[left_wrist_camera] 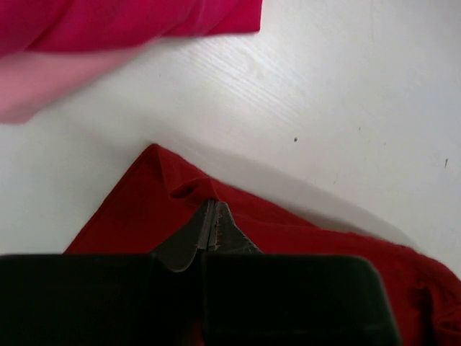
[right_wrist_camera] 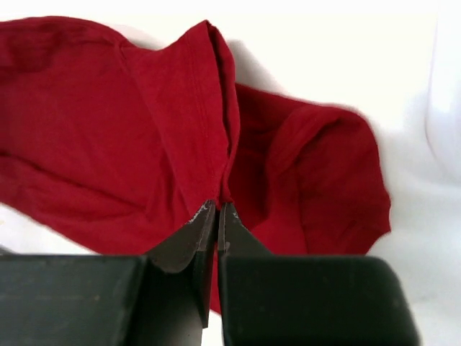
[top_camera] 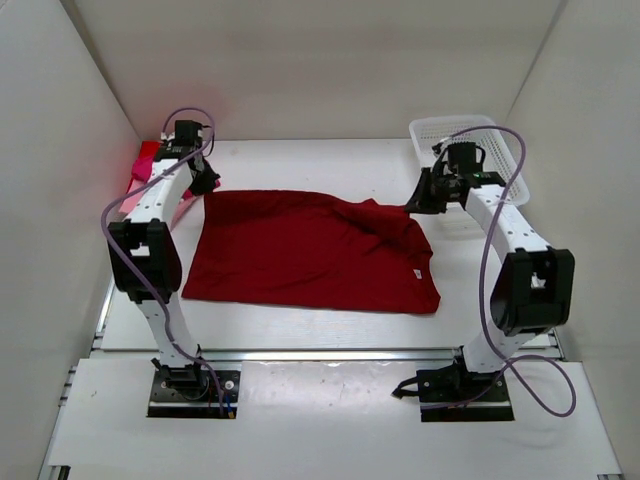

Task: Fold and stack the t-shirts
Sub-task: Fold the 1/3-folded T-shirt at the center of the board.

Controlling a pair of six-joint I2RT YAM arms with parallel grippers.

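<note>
A large dark crimson t-shirt lies spread across the middle of the table. My left gripper is shut on its far left corner, which is pinched up off the table. My right gripper is shut on a fold at the shirt's far right edge, and the cloth bunches in wrinkles there. A hot pink t-shirt and a pale pink t-shirt lie together at the far left by the wall.
A white mesh basket stands at the back right, just behind the right arm. White walls close in the table on the left, back and right. Purple cables loop off both arms.
</note>
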